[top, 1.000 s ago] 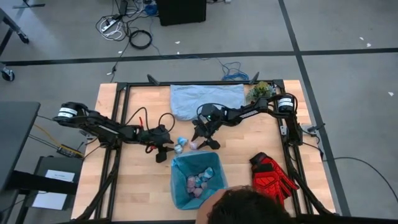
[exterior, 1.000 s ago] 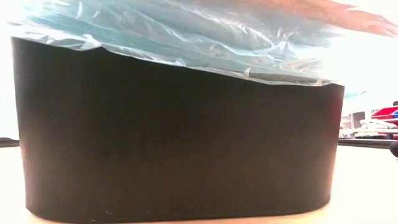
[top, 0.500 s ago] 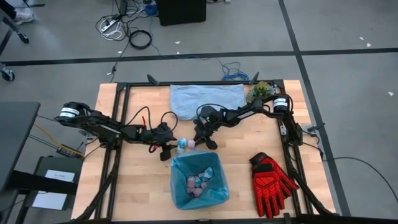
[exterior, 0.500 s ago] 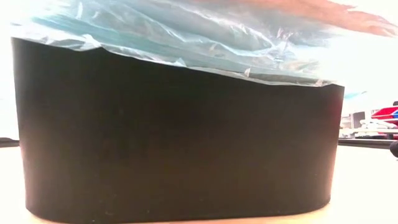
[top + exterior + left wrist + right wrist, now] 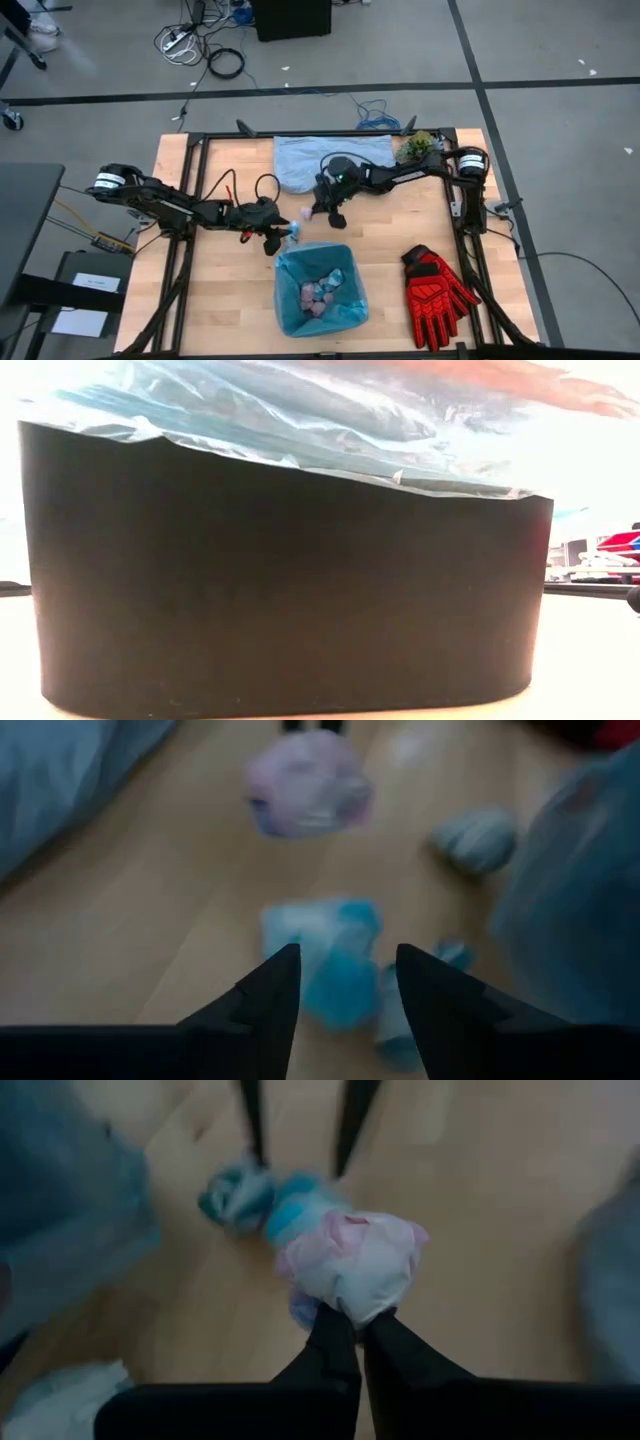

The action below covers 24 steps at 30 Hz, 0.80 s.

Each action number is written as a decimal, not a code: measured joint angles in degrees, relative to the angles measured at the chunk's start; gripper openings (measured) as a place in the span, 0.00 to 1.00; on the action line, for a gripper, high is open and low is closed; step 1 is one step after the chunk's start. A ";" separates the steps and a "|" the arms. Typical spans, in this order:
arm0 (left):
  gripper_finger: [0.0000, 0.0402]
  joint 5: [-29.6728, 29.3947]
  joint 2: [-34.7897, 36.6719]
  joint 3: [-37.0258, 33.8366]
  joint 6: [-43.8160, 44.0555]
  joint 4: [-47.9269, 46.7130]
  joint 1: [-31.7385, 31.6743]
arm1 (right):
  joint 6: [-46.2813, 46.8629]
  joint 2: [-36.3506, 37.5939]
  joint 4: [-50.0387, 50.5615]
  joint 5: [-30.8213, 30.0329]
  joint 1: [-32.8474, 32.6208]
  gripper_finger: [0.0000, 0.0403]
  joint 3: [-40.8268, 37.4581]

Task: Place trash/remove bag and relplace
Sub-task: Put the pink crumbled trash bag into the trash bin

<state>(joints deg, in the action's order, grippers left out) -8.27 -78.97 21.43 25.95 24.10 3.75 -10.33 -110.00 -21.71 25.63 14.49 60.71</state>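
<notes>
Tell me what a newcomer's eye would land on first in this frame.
Probably the bin lined with the bright cyan bag at the table's near middle, several paper wads already inside. Just beyond its rim, the right gripper is shut on a pink wad, while the left gripper is open over a light blue wad on the wood. The red gloves lie right of the bin.

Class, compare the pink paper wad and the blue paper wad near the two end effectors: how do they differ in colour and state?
The pink paper wad is pale pink and white; the blue paper wad is bright light blue. The pink wad is pinched in the shut right end effector; the blue wad lies free on the table, in front of the open left end effector. Both are small crumpled wads outside the lined bin.
</notes>
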 joint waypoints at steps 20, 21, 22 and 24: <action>0.44 -1.40 11.14 2.91 5.66 -2.75 -9.79 | 7.80 24.40 7.60 6.93 3.58 0.00 0.11; 0.44 -1.39 11.62 2.93 5.64 -3.59 -10.26 | 8.39 25.16 7.46 7.57 2.88 0.00 0.11; 0.44 -1.32 12.44 2.93 5.64 -5.55 -10.64 | 8.92 25.89 7.46 8.28 2.03 0.00 0.11; 0.44 -0.67 14.32 2.80 5.64 -7.81 -11.37 | 8.91 27.09 7.91 8.77 -0.09 0.00 0.13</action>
<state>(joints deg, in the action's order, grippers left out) -8.95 -64.65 24.23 31.59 16.29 -7.62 -1.42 -82.91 -13.80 34.40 14.40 60.84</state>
